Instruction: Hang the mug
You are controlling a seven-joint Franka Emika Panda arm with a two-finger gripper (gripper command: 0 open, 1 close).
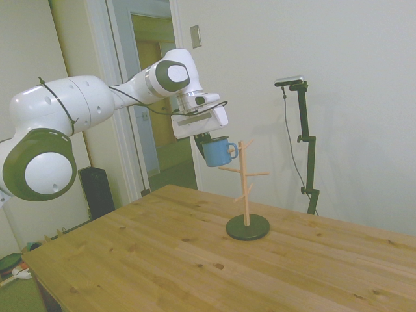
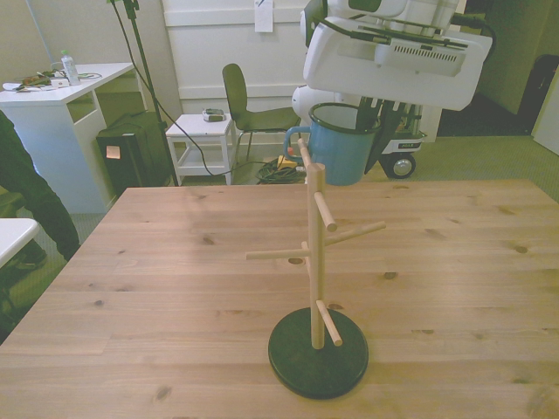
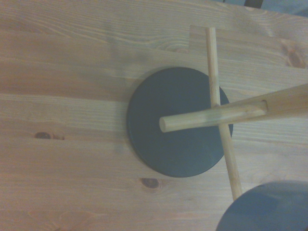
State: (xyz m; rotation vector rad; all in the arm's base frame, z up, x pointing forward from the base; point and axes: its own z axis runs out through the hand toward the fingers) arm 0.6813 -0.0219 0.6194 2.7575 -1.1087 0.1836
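mug (image 1: 219, 152): you have it in the air beside the top of the peg stand (image 1: 246, 185), handle toward the pegs.
jaws: gripper (image 1: 204, 138) clenched on the mug's rim.
handling: looks light, rigid, slick; enamel may chip.
hold: keep the rim grip, handle loop free.
tabletop (image 2: 157, 288): only the stand's dark base on it.

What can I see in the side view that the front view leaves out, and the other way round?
Only the side view shows the big white jointed arm reaching in, a doorway behind it, and the small blue enamel mug's loop handle close to the top of the wooden peg stand.

Only the front view shows the room behind: a green chair, a small white side table, a white desk and a person's dark sleeve.

Both show the blue mug held above the table, the wooden peg stand on its dark round base, and the wooden table.
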